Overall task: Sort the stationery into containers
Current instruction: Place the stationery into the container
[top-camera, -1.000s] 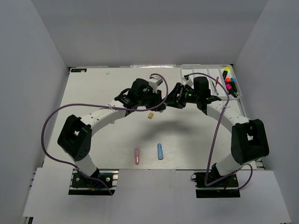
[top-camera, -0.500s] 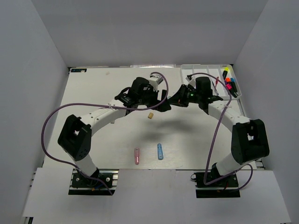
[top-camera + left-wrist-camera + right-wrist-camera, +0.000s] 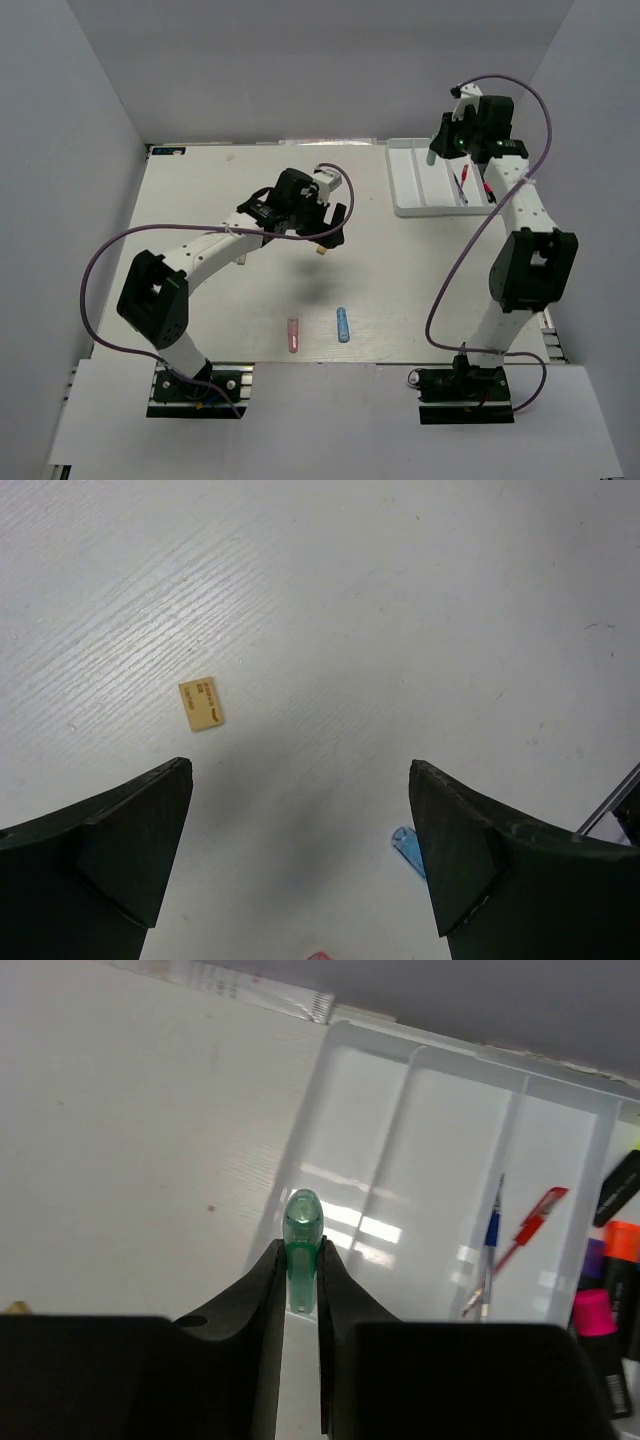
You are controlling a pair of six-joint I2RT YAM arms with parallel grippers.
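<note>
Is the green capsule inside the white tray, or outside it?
Outside. The right hand is shut on the green capsule and holds it in the air above the white tray's left side; the capsule lies in no compartment.

The tan bit (image 3: 201, 703) bears faint print, too small to read.

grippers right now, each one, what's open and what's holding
left gripper: open, holding nothing, with a tan bit lying below it
right gripper: shut on a green capsule, in the air above the far left part of the white tray
</note>
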